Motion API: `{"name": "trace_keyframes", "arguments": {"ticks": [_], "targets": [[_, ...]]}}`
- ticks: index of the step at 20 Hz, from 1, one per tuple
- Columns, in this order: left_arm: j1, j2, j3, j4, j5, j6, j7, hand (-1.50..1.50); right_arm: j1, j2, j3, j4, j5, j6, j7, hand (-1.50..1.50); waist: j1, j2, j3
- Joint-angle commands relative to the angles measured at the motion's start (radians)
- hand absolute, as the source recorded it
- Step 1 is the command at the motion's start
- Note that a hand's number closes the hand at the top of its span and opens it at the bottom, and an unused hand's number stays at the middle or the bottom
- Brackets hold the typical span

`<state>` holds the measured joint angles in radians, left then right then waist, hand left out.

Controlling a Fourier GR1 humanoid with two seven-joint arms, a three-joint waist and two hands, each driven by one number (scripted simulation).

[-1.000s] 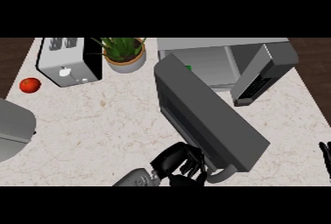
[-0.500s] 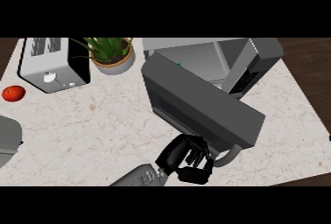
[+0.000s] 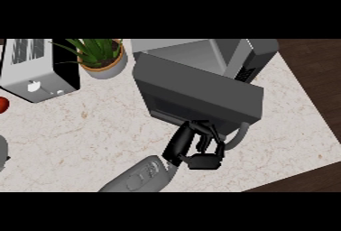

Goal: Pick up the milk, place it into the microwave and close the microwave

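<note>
The door is coming round! A second ago it stood wide open, reaching out towards the near edge of the counter. Now it has swung back towards the microwave, and only a wedge of the cavity shows behind it on the far side. The toaster and the potted plant have slid leftwards in our view too, so the head has turned with the push.

And the milk? We can't see it anywhere on the counter. With the door in the way we can't look into the cavity either, so our read is that it is already inside and this is the closing step. There is still some swing to go before the door sits flush.

Now the left hand, coming up from the near edge. Its fingers are clenched, with nothing held that we can make out. It rests against the near face of the door at its lower edge, just left of the curved handle. It looks like a push rather than a pull on that handle. The right hand doesn't show at all.
</note>
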<state>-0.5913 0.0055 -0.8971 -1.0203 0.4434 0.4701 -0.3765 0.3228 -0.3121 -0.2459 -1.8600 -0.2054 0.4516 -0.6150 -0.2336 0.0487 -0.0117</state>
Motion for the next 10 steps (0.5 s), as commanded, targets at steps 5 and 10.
{"name": "trace_keyframes", "arguments": {"ticks": [5,10], "targets": [[-0.134,-0.005,0.070,0.066,0.152,0.034,-0.024,1.50,-0.028,-0.051,-0.007,-0.035,-0.049,0.036,0.060,-1.50,-0.046,0.016,0.002],[-0.203,-0.005,0.102,0.130,0.221,0.035,-0.039,1.50,-0.053,-0.076,-0.030,-0.041,-0.082,0.029,0.103,-1.50,-0.053,0.022,0.003]]}}
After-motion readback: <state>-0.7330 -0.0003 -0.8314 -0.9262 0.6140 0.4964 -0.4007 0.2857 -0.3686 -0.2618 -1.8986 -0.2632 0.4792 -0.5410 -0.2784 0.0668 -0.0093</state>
